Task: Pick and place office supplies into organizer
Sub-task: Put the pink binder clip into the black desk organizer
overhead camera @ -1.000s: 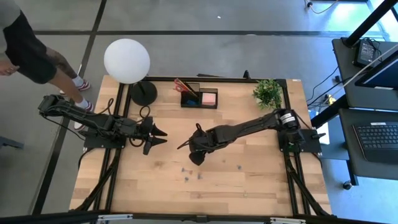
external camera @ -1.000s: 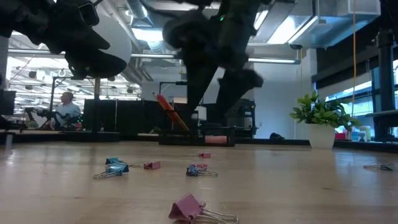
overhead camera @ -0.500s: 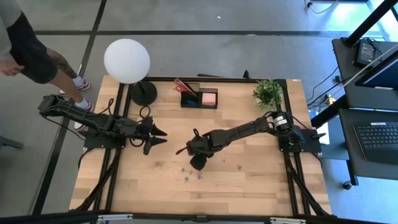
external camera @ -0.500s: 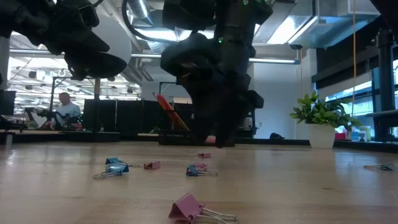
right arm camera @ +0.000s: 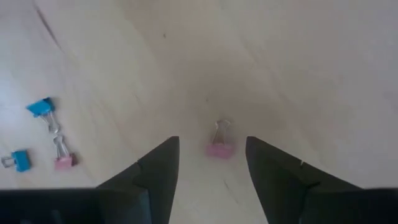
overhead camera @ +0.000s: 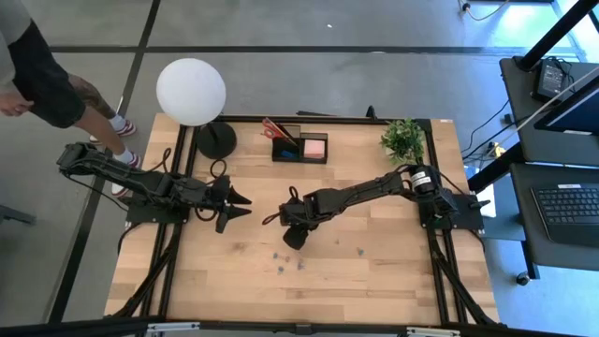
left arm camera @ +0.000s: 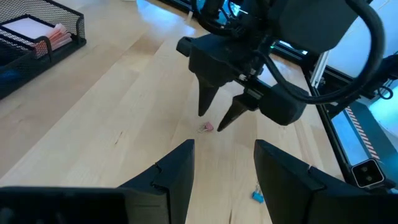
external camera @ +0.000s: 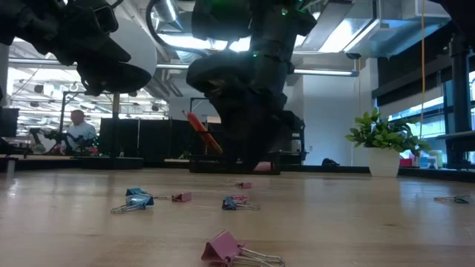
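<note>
My right gripper [overhead camera: 288, 230] is open and points down near the table's middle. Its fingers stand on either side of a small pink binder clip [right arm camera: 219, 148] that lies flat on the wood, without touching it. The left wrist view shows those fingers just above the same clip [left arm camera: 208, 127]. My left gripper [overhead camera: 240, 206] hovers open to the left of it and holds nothing. The black mesh organizer [overhead camera: 299, 146] stands by the far edge with red-handled scissors [overhead camera: 273, 128] and a pink sticky pad [overhead camera: 314, 146] inside.
Several more pink and blue clips [external camera: 137, 199] [external camera: 236, 202] [external camera: 230, 248] lie scattered toward the near edge. A lamp with a white globe [overhead camera: 191, 91] stands at the far left and a potted plant [overhead camera: 403, 139] at the far right. A person [overhead camera: 37, 65] stands beyond the far left corner.
My right gripper has come down toward the table over the pink clip, shifting slightly toward the left edge, and has stayed open. The clips have not moved.
</note>
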